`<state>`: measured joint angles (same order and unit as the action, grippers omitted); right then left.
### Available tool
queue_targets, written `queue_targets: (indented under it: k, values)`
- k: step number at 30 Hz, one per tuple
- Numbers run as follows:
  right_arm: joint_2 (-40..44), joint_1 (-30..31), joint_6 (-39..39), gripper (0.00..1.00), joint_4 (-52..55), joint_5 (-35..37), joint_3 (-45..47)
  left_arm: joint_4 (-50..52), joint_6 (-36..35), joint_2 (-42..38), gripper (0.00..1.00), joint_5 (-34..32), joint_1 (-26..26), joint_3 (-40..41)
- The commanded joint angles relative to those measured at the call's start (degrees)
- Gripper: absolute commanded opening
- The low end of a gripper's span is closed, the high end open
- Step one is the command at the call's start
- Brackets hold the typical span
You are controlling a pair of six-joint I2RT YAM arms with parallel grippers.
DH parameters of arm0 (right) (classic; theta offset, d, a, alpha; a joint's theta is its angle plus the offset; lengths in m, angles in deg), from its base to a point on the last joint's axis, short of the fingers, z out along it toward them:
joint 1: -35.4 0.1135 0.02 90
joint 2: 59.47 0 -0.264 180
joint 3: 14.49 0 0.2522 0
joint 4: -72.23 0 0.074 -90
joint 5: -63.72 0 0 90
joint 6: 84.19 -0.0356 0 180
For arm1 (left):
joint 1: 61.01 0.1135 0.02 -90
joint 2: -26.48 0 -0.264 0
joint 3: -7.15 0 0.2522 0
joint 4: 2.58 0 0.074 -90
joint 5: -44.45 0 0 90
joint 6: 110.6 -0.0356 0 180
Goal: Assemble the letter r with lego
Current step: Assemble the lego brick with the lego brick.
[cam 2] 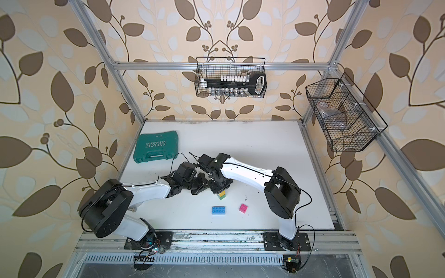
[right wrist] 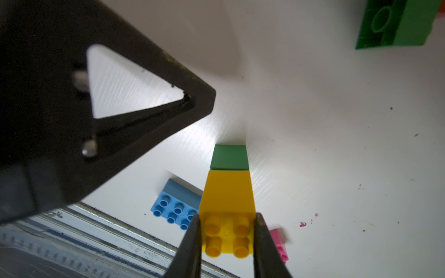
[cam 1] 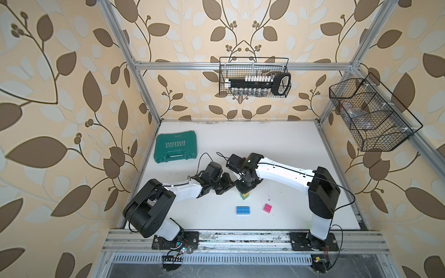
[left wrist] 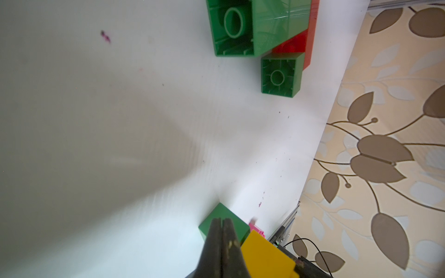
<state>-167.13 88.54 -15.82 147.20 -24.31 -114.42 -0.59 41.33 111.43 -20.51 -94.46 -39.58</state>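
Observation:
A yellow lego brick (right wrist: 228, 192) sits on a green lego brick (right wrist: 230, 157), forming a short upright stack (cam 1: 245, 195) mid-table. My right gripper (right wrist: 228, 215) is shut on the yellow brick's studded top from above. My left gripper (left wrist: 222, 220) is shut with nothing between its fingers, its tips short of the side of the green brick (left wrist: 224, 222). A blue oblong brick (cam 1: 242, 210) and a pink brick (cam 1: 267, 208) lie loose in front of the stack. A joined group of two green bricks (left wrist: 255, 26) and a red one (left wrist: 309, 36) lies on its side farther back, hidden under the arms in both top views.
A teal tool case (cam 1: 175, 149) lies at the back left of the white table (cam 1: 301, 149). Two wire baskets (cam 1: 254, 77) (cam 1: 370, 115) hang on the frame above the table. A metal rail (cam 1: 240, 240) runs along the front edge.

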Motion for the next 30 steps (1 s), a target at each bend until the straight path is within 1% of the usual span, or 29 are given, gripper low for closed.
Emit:
queue_targets:
  k: [1, 10, 15, 21, 30]
  values:
    - [-1.0, 0.3, 0.3, 0.0, -0.9, 0.8, 2.7, -0.1, -0.7, 0.0, 0.0, 0.5, -0.6, -0.5]
    - [-0.5, 0.4, 0.0, 0.0, -3.8, 1.4, 7.7, 0.3, -0.7, 0.0, 0.0, 0.4, -0.7, -0.6]
    - [0.6, 1.2, -0.6, 0.0, -6.2, 3.5, 11.1, 0.6, -0.5, 0.1, 0.0, 0.1, -0.9, -0.8]
    - [-0.8, 1.9, -1.3, 0.0, -7.6, 4.7, 14.1, 1.2, -0.3, 0.1, 0.0, 0.0, -1.0, -1.0]
    - [-2.3, 1.3, -2.3, 0.0, -12.4, 2.2, 19.4, 3.4, -0.8, -1.9, 0.0, -1.6, -1.0, -1.8]
